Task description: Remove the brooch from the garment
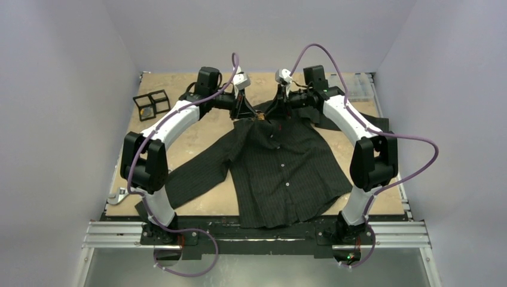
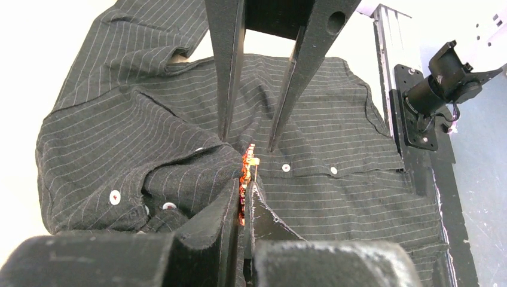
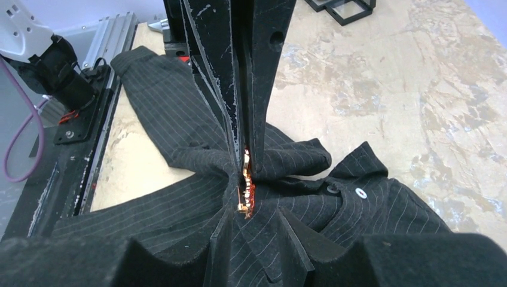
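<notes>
The brooch (image 2: 246,173) is what we are freeing. The shirt (image 2: 119,149) is lying spread beneath both claws; the right claw (image 2: 248,144), partly open, is sitting either side; the left claw (image 2: 242,200) is pinching shut on the brooch between. Next we are needing a careful handover.

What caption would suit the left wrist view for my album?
Left pincer pinches an orange brooch above a black pinstriped shirt while the open right pincer straddles it.

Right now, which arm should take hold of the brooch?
Right, probably: the right gripper straddles the brooch with jaws apart; the left gripper is shut, holding the brooch at its edge.
</notes>
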